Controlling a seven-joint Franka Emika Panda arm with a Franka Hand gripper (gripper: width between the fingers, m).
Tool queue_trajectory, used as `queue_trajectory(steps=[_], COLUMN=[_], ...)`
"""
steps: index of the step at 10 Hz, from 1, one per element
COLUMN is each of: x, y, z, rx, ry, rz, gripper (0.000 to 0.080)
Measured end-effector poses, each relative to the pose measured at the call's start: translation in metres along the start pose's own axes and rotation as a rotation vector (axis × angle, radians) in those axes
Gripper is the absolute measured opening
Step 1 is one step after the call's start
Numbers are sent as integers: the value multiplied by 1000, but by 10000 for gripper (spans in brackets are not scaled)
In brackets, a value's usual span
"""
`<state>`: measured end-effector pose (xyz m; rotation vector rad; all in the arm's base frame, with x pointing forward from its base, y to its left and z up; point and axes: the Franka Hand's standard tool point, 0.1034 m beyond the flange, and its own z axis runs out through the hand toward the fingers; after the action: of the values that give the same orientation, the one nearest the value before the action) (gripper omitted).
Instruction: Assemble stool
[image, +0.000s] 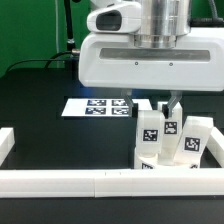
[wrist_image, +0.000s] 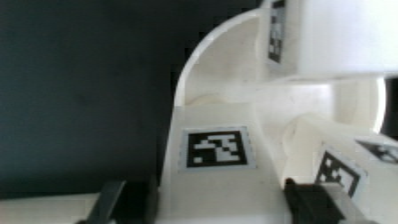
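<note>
In the wrist view a white stool leg (wrist_image: 217, 110) with a black-and-white tag runs out from between my dark fingers (wrist_image: 111, 200), which press on both of its sides; the gripper (wrist_image: 214, 205) is shut on it. A second tagged leg (wrist_image: 349, 170) lies close beside it. More white stool plastic (wrist_image: 329, 40) with a tag strip lies beyond. In the exterior view the gripper (image: 168, 108) reaches down onto a cluster of upright tagged legs (image: 170, 128), (image: 149, 135), (image: 195, 140) at the exterior view's right. The seat is not clearly told apart under them.
A long white rail (image: 70, 180) runs along the front and turns up the exterior view's left side (image: 8, 145). The marker board (image: 98, 107) lies on the black table behind the legs. The arm's white housing (image: 140, 55) hangs over the parts.
</note>
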<state>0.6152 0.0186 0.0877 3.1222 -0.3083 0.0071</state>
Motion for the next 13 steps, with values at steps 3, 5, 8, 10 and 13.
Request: queue_trajectory(steps=[3,5,8,10,13], x=[2,1,2,2,-1], y=[-4,-6,-11,-23,-37], z=[0,0,1,1,2], rx=[14,22,50,81,119], ry=[22,20,24,36,0], rz=[241,368,620,872,1204], gripper=[334,334,334,334,334])
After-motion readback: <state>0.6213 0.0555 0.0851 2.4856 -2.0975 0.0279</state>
